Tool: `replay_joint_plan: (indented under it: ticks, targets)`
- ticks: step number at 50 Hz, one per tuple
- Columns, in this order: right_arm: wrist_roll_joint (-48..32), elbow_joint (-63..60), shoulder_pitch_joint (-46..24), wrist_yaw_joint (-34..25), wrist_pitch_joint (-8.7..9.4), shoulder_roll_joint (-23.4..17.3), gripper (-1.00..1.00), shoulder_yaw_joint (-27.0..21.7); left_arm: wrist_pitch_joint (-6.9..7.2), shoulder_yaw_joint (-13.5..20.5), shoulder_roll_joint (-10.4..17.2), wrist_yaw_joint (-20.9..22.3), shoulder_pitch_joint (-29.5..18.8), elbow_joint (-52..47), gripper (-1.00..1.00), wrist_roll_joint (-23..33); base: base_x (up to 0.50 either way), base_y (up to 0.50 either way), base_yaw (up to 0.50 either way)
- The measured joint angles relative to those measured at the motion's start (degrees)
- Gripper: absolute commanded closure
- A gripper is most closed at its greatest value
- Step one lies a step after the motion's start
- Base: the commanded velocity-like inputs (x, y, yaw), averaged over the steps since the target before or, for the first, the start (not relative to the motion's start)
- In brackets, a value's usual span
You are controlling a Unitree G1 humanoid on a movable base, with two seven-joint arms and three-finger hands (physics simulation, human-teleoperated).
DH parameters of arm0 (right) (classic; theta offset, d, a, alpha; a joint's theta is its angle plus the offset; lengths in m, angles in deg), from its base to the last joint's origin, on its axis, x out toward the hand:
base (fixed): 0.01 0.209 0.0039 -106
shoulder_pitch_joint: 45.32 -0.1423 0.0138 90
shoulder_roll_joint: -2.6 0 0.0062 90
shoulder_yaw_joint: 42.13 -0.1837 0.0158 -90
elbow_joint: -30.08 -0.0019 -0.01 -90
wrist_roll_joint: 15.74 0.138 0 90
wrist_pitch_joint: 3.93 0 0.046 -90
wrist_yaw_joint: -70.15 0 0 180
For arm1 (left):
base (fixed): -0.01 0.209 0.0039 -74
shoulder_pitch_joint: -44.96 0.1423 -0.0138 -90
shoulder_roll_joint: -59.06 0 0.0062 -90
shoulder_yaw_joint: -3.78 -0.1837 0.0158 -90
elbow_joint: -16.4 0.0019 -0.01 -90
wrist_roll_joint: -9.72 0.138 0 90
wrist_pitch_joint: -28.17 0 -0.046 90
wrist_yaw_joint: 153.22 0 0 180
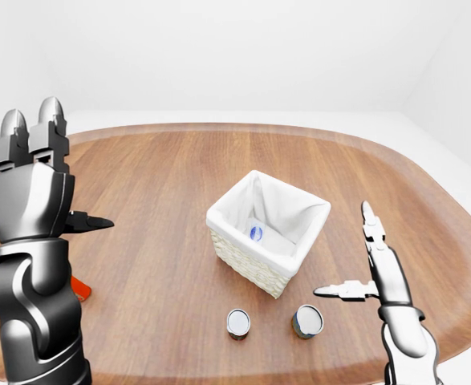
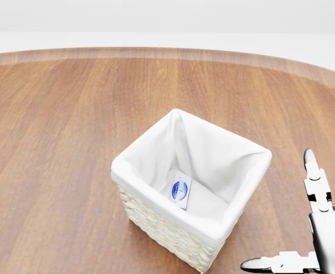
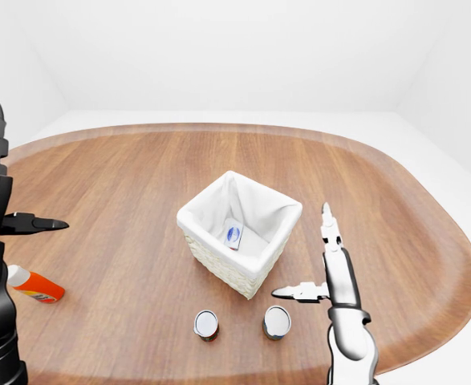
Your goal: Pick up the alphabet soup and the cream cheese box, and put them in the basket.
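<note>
Reaching: right hand (image 3: 325,265) at lower right, fingers spread wide, empty.
Left hand (image 1: 34,172): raised at far left, fingers open, idle.
Basket (image 3: 207,210): centre; cream cheese box (image 3: 233,234) inside.
Soup: probably the right can (image 3: 277,320), though its label is hidden.
Tip: lower over it, close squarely.

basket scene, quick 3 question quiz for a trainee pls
1. True or false: the cream cheese box already lies inside the basket.
2. How many cans stand on the table below the basket in the right-eye view? A) one B) two C) three
3. Fill in: the right hand is ____, holding nothing.

Key: 1 true. 2 B, the left can and the right can. 3 open; its fingers are spread to the right of the basket.
</note>
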Motion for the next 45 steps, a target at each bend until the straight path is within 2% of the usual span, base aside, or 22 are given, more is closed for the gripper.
replay_joint_plan:
  ticks: [8,24,45]
  targets:
    - [-0.8,-0.1,1.6,-2.2,-1.21,0.8,-1.00,-0.4,0.00,-0.3,-0.1,-0.3,0.1,0.5,-1.00,0.8,0.00,0.00,0.00]
    - [-2.3,5.1,3.6,-3.9,-5.38,0.9,-1.00,-1.2,0.00,-0.4,-0.3,-0.1,0.2,0.5,-1.00,1.8,0.00,0.00,0.00]
    - [-5.6,7.8,5.4,-5.7,-8.28,0.9,-1.00,-0.7,0.00,-0.5,-0.2,-0.1,-0.1,1.5,-1.00,0.9,0.00,0.00,0.00]
